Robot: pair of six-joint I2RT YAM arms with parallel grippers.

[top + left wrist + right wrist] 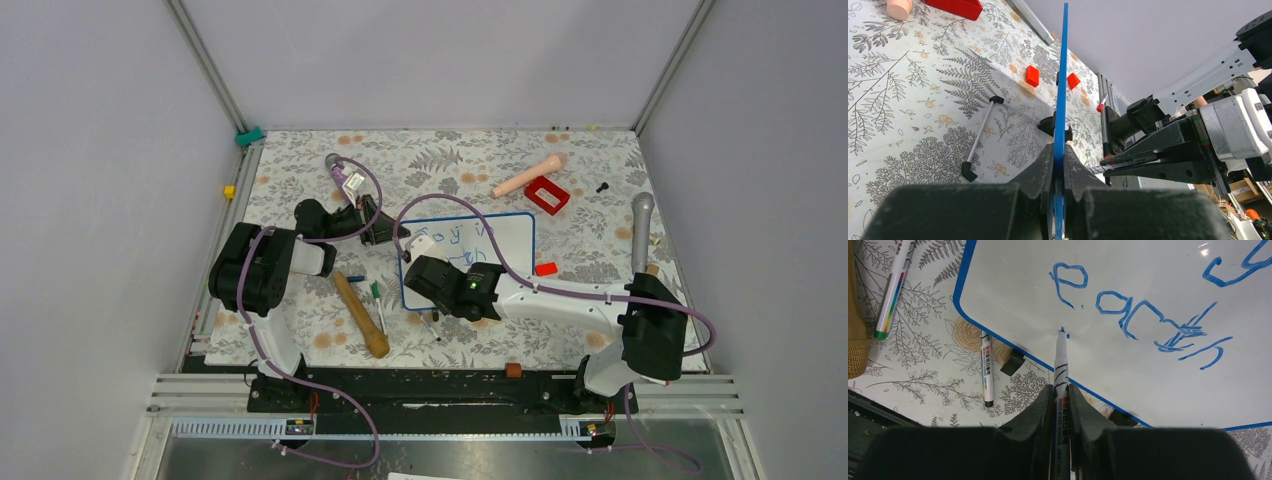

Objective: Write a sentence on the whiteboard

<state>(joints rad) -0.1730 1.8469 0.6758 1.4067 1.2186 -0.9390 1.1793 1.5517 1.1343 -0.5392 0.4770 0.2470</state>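
Whiteboard lies mid-table. We find the left gripper clamped on its frame at ten o'clock. The right gripper pinches a marker, its tip touching the board beneath the sentence.

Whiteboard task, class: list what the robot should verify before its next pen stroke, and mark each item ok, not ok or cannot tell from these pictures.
1. Right gripper shut on the white-barrelled blue marker: ok.
2. Marker tip touching the glossy white, blue-framed whiteboard: ok.
3. Left gripper clamping the whiteboard's blue edge: ok.
4. Blank surface below the blue handwritten word "each" for the next line: ok.
5. Spare white marker lying off the whiteboard: ok.
6. Ink remaining in the blue marker: cannot tell.
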